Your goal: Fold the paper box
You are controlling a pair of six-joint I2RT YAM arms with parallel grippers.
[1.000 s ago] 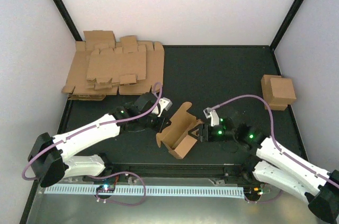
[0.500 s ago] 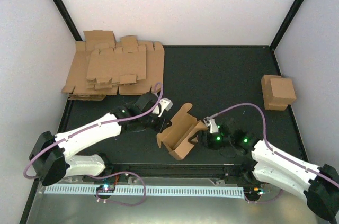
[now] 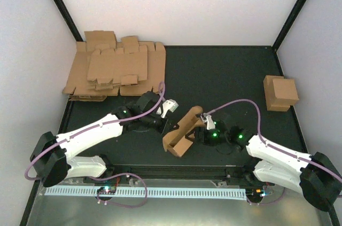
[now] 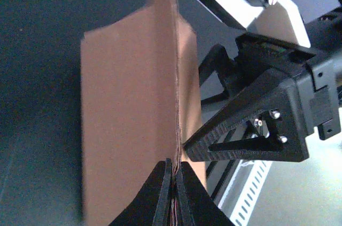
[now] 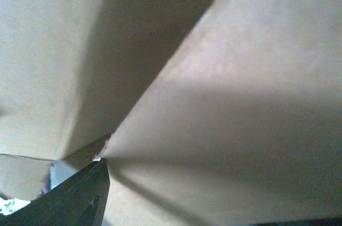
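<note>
Top view: the box [image 3: 183,130] is sitting half-folded at the middle front of the bench [image 3: 224,76], between the two arms. Compared with a second ago, the right arm is reaching further left and its fingers [image 3: 199,132] are now pressing into the box's right side. The box is looking narrower than before, its open trough squeezed in and its upper flap leaning over toward the right arm. The left arm is staying almost where it was, steadying the other side.

In the left wrist view, the left fingers [image 4: 166,186] are pressed together, clamping a thin cardboard edge along a crease. One of the right arm's black fingers is touching the wall just beside them.

In the right wrist view, brown cardboard is filling nearly everything and only one finger tip is showing at the lower left. The right fingers are apart, not gripping.

This probably means a side wall is being pushed upright against the left arm's hold, so the fold is moving forward but is far from done. The pile of flat blanks [image 3: 115,71] at the back left is lying unchanged.
</note>
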